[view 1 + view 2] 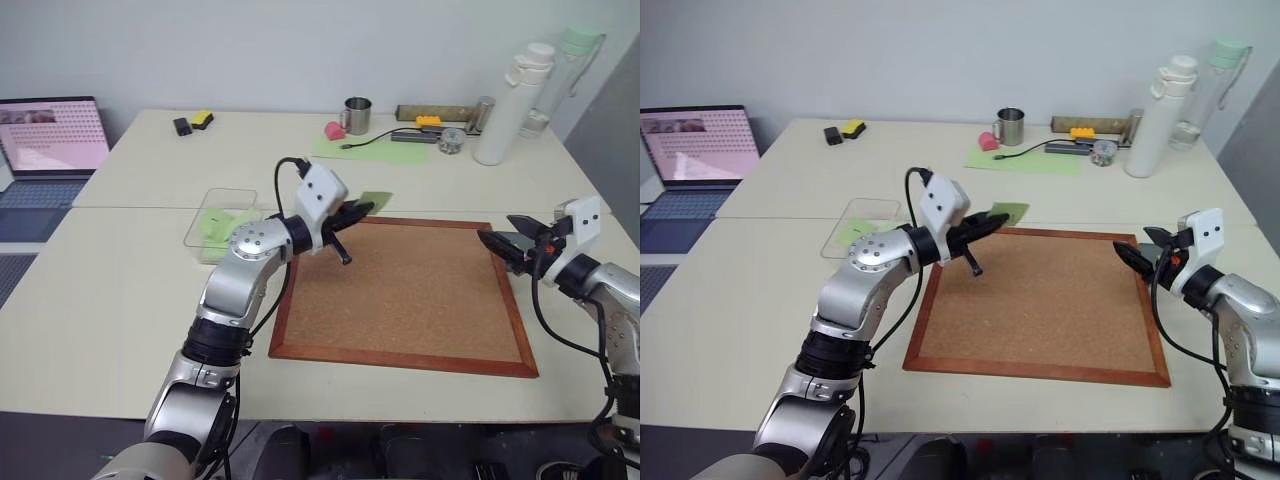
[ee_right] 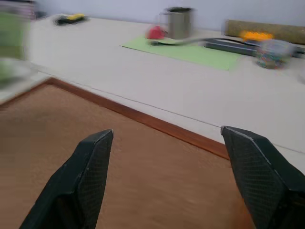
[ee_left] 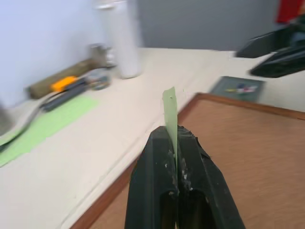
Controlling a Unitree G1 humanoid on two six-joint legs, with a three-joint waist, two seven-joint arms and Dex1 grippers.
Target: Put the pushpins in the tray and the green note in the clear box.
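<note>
The pale counter [image 1: 130, 290] runs wide, and on its near half lies the wood-framed corkboard [image 1: 410, 295], its cork face bare. At the far left a laptop [image 1: 55, 135] is cut off by the edge of view; at the far right stand a white bottle [image 1: 510, 105] and a clear one with a green cap [image 1: 565, 70], partly hidden behind it.

The left arm reaches over the board's far left corner — its end effector [image 3: 175, 138] is clenched on the green note [image 3: 169, 112], which sticks up edge-on between the black fingers, so the scribble on it cannot be made out. From the head views the note [image 1: 374, 201] pokes out just past the fingertips, above the board's far edge.

The clear box [image 1: 222, 222] sits just left of the board, half hidden behind the left arm; something pale green shows inside, though whether it lies in the box or under it is hard to tell.

The right end effector [image 2: 167, 176] hovers at the board's right edge with its two fingers spread wide, grasping nothing.

The grey tray [image 3: 238, 88] rests on the counter just off the board's far right corner; small coloured specks in it look like the pushpins [image 3: 242, 88], too blurred to separate. Farther back are a green mat [image 1: 370, 148], a metal mug [image 1: 357, 115] and a small jar [image 1: 452, 141].
</note>
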